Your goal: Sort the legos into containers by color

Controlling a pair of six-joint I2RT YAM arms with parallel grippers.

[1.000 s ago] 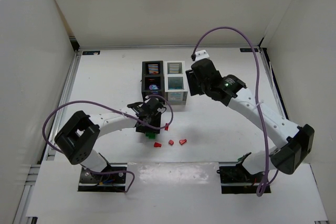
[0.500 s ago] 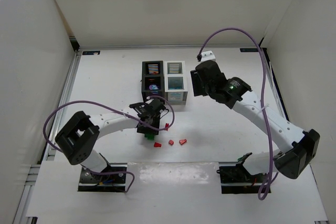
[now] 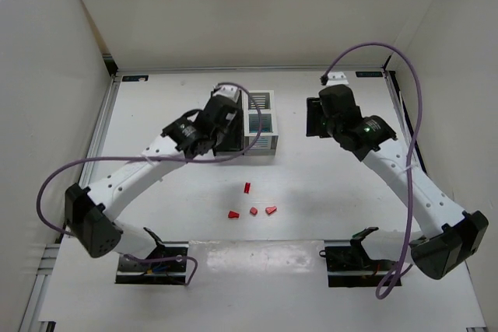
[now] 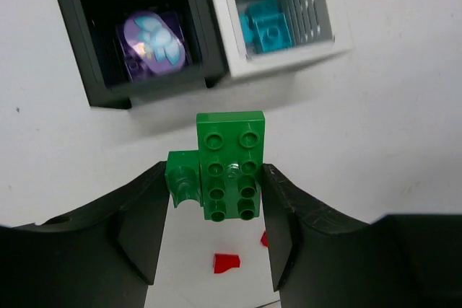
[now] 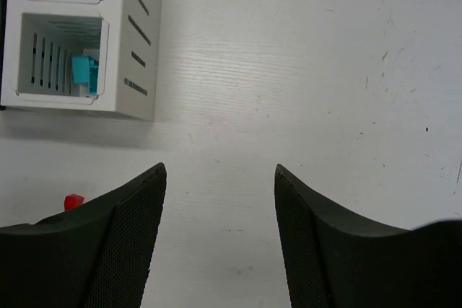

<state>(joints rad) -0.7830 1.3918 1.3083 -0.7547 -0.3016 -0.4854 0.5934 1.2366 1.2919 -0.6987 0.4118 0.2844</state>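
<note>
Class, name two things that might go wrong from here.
The left gripper holds a green lego near compartments holding a purple piece and teal pieces; released here, it could land with the wrong color.
A smaller green piece sits between it and one finger; it might slip out.

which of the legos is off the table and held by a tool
The green brick, clamped in the left tool. The red pieces on the table all lie loose, gripped by nothing.

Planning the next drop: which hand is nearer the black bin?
Left. The left hand, shut on a green lego, hangs right by the black bin; the right hand, open, is off beyond the white bin.
</note>
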